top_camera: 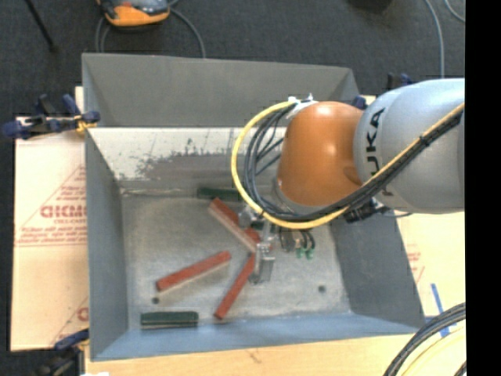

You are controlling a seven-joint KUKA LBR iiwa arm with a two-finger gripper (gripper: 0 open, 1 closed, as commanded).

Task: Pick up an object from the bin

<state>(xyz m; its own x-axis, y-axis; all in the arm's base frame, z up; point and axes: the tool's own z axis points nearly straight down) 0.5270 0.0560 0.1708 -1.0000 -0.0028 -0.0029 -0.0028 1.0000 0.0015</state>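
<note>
Currently the arm comes in from the right and its gripper [264,265] is low inside the grey metal bin [106,233], near the middle of the floor. The orange cover [317,159] on the wrist and a loop of yellow and black cables [243,163] hang above it and hide a part of the floor behind. Whether the gripper is open or closed I cannot tell, because the wrist and its own dark shape cover it.

The gripper tip is at the upper end of a steep red stick [235,290], which runs from there down and left toward the front wall. I cannot say if it touches this stick or only stands just beside it. A pale red stick [231,222] lies behind, slanting from the back left toward the gripper, and its near end goes under the wrist. A third red stick [193,271] lies to the left, almost flat across the floor, apart from the gripper. A dark green bar [168,318] lies by the front wall at the left, well apart. Another dark green bar [215,193] lies at the back wall.
</note>
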